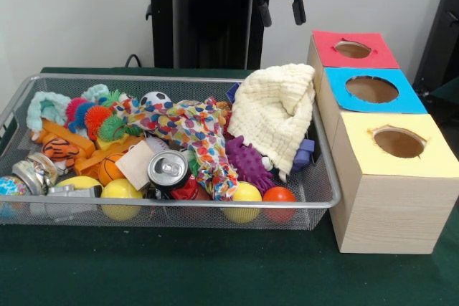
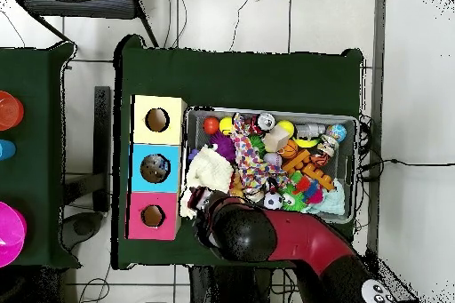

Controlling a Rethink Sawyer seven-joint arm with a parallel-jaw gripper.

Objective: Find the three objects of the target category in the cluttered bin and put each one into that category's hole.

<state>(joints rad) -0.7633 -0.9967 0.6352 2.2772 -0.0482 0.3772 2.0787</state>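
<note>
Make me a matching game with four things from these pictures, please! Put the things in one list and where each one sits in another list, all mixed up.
Things:
1. round hole in the red-topped wooden box
2. silver drink can
3. cream knitted cloth
4. round hole in the yellow-topped wooden box

Places (front view):
A. draped over the right end of the silver wire-mesh bin
B. in the box nearest the camera
C. lying near the bin's front rim, its top facing the camera
D. in the box farthest from the camera

Pairs: 1-D, 2-C, 3-A, 4-B
</note>
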